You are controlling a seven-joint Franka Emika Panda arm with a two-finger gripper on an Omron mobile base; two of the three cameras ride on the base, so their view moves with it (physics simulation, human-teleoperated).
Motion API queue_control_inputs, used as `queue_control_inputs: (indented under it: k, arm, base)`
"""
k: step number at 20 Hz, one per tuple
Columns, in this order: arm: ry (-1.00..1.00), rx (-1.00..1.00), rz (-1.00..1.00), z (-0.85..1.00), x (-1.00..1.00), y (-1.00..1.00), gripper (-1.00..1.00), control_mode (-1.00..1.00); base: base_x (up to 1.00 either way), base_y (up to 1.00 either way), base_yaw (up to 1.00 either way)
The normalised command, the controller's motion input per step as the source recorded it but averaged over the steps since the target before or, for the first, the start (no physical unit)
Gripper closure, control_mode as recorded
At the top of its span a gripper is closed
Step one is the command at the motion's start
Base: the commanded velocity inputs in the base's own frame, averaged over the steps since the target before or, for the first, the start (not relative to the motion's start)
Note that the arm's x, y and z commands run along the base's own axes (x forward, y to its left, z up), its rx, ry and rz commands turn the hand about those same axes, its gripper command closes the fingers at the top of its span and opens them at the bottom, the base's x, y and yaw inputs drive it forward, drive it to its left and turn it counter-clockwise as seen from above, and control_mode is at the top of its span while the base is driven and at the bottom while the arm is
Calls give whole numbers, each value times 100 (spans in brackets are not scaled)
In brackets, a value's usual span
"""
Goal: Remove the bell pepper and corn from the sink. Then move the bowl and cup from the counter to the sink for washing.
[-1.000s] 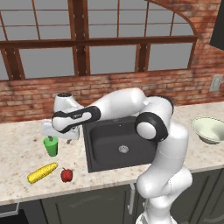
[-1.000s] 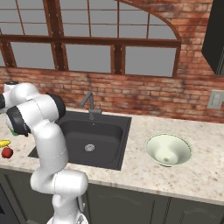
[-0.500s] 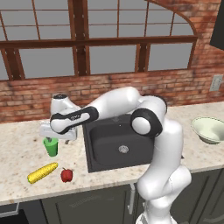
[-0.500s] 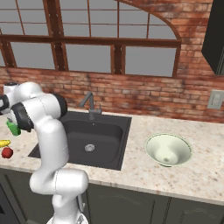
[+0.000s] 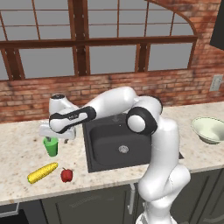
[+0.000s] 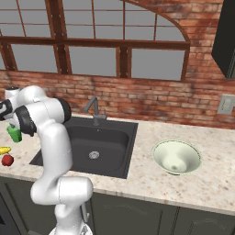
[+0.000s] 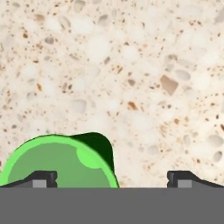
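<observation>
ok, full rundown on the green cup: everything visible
The cup is small, bright green, tapered and handleless, with a plain glossy plastic look. It stands upright on the beige speckled counter, left of the sink, mouth up and apparently empty. The corn and bell pepper lie nearer the front edge, apart from it. The open hand hangs just above, off-centre over its rim; no contact is visible.

The arm (image 5: 157,144) was glossy white with rounded, tubular links. Its joints were dark grey, almost black. The finger tips (image 7: 43,178) were small and dark.
</observation>
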Motion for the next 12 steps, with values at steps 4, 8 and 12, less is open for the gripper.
queue_control_inputs:
  k: [4,8,12]
  arm:
    - [0,0,0,-10,11,10,-100,-100]
    - [1,0,0,-10,0,7,-100,-100]
    - [4,0,0,-15,0,5,-100,-100]
  base:
    - [0,0,0]
    - [0,0,0]
    - [0,0,0]
